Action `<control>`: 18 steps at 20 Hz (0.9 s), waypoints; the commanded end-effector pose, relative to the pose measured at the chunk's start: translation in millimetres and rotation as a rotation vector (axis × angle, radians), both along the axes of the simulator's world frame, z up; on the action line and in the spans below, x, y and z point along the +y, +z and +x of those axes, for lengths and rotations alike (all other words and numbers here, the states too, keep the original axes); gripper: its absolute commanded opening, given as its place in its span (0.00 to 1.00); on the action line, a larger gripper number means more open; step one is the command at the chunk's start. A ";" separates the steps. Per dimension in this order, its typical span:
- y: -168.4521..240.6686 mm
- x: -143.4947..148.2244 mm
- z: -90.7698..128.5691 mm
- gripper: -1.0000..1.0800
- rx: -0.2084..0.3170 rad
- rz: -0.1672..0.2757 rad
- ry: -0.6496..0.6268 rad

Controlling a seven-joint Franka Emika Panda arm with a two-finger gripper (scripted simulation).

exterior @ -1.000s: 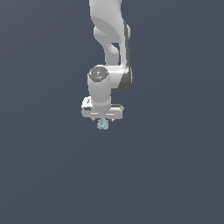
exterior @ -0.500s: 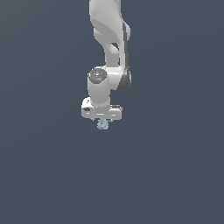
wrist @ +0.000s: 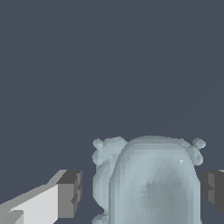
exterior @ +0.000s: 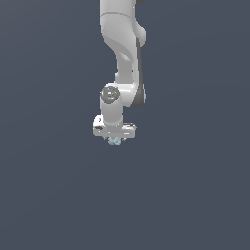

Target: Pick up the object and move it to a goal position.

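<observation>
The object (exterior: 114, 140), a small pale blue-grey bumpy lump, shows just under the white hand in the exterior view. My gripper (exterior: 114, 138) points down over it, its fingers mostly hidden by the hand. In the wrist view the object (wrist: 148, 183) fills most of the space between the two grey fingertips. A narrow gap of dark ground separates it from one finger pad (wrist: 70, 194). The other pad (wrist: 213, 192) sits right at its edge. The jaws stand open on either side of the lump.
Only plain dark blue-grey ground (exterior: 195, 195) surrounds the arm. No other objects, containers or edges show in either view.
The hand has sunk slightly lower in the exterior view, closing in on the lump. The object has hardly shifted.
</observation>
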State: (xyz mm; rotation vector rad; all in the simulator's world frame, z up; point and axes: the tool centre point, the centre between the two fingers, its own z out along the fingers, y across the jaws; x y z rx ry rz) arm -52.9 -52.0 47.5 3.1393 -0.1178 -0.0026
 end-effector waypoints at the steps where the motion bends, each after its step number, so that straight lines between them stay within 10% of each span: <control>1: -5.3 0.0 0.7 0.96 -0.001 0.000 0.000; 3: -6.3 -0.1 0.9 0.96 -0.001 0.000 0.000; 4: -6.3 -0.1 0.9 0.00 -0.001 0.000 0.000; 18: -2.8 1.9 3.8 0.00 -0.013 -0.003 -0.005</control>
